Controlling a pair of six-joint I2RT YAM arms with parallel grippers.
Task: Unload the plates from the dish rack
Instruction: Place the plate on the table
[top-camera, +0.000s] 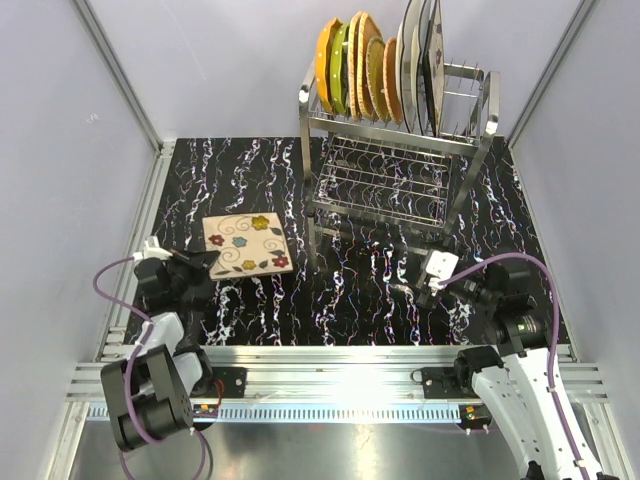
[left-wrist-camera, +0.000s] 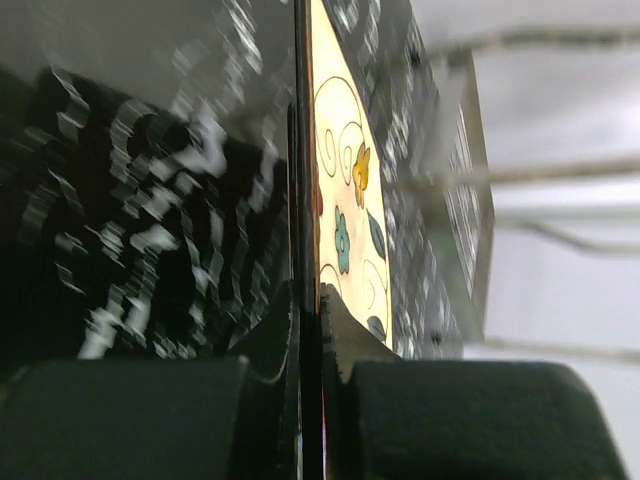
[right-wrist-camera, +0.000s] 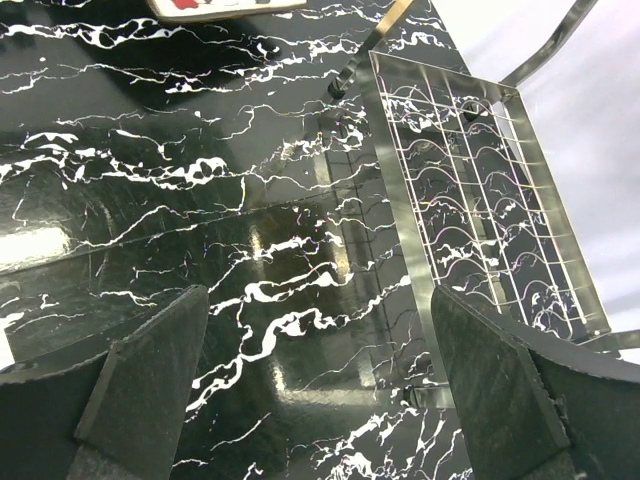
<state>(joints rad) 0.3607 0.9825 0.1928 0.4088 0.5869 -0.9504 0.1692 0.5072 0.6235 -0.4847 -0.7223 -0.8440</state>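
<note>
At your left gripper (top-camera: 205, 262): the fingers (left-wrist-camera: 285, 335) are clamped on the rim of the square beige floral plate (top-camera: 247, 244), at its 8 o'clock corner in the top view.
Floral plate: it is out of the rack, over the black marbled table (top-camera: 250, 175), at 9 o'clock from the dish rack (top-camera: 395, 150). It is held above the surface.
Right gripper (top-camera: 428, 282): its jaws are spread wide with only table between them. It is raised at 5 o'clock from the rack, near the front leg but apart from it.
Dish rack: it stands upright at 1 o'clock on your table, and its lower wire tier shows in the right wrist view.
Plates (top-camera: 380, 70): they stand on edge in the upper tier. An orange one is at the 9 o'clock end, then green, then woven tan, with pale ones toward 3 o'clock.
</note>
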